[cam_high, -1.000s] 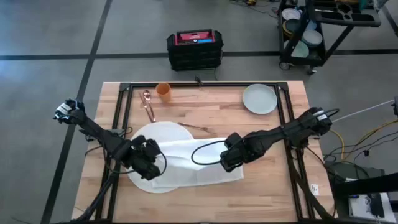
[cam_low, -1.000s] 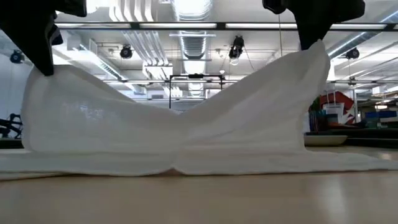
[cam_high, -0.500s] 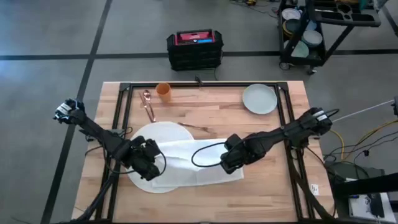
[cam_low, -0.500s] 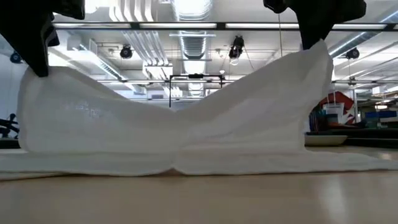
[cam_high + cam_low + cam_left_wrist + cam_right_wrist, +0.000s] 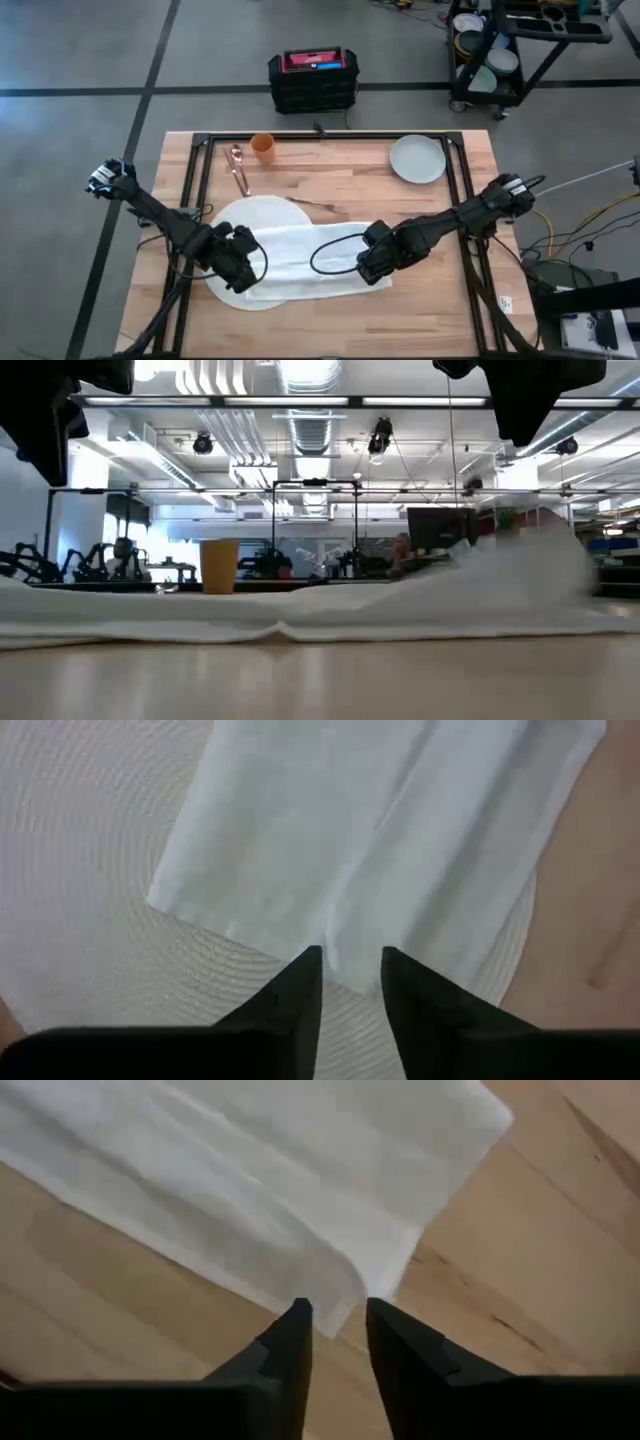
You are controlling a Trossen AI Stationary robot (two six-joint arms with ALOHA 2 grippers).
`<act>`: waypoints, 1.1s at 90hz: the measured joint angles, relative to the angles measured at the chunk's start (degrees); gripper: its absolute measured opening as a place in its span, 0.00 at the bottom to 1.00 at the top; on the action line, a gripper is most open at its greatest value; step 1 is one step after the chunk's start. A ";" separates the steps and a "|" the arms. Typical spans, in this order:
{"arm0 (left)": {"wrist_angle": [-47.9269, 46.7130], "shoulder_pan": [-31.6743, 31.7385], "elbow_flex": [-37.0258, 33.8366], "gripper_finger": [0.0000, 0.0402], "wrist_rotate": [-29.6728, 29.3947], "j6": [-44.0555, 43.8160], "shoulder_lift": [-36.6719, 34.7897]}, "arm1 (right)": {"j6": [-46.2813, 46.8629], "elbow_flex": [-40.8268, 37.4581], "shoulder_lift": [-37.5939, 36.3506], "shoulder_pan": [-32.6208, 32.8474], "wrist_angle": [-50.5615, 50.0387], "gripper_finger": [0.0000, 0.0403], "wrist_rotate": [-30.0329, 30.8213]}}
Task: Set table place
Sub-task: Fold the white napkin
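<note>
A white folded cloth lies mostly flat, its left end on the round white mat and its right end still falling to the bare wood of the table. My left gripper hovers open just above the cloth's left end, and its fingertips are clear of it. Over the cloth's right end, my right gripper is also open with nothing between its fingers. In the low view the cloth is low at the left and still raised and blurred at the right, with both grippers dark shapes above it.
At the far right sits the pale grey-green plate. An orange cup and a copper spoon stand at the far left. Another slim utensil lies just beyond the mat. Bare wood stretches along the near edge and the right side.
Both grippers have let go of the cloth. Its two raised ends, which they held up a second ago, are no longer held: the left one has dropped, and the right one is still coming down. My right gripper has shifted slightly toward the near edge.
</note>
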 joint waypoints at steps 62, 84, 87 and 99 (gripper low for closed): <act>19.61 5.28 -13.72 0.36 1.36 9.49 0.00 | -5.41 -2.64 0.00 -3.19 2.37 0.40 4.60; 19.14 11.93 -16.47 0.07 5.28 13.77 -0.56 | -5.47 -3.28 0.00 -3.31 2.39 0.34 4.54; 19.02 12.46 -16.00 0.04 5.32 14.90 -0.60 | -5.47 -3.29 0.00 -3.31 2.39 0.33 4.53; 21.08 14.16 -16.42 0.00 8.20 19.33 0.22 | -5.46 -3.30 0.00 -3.42 2.39 0.29 4.52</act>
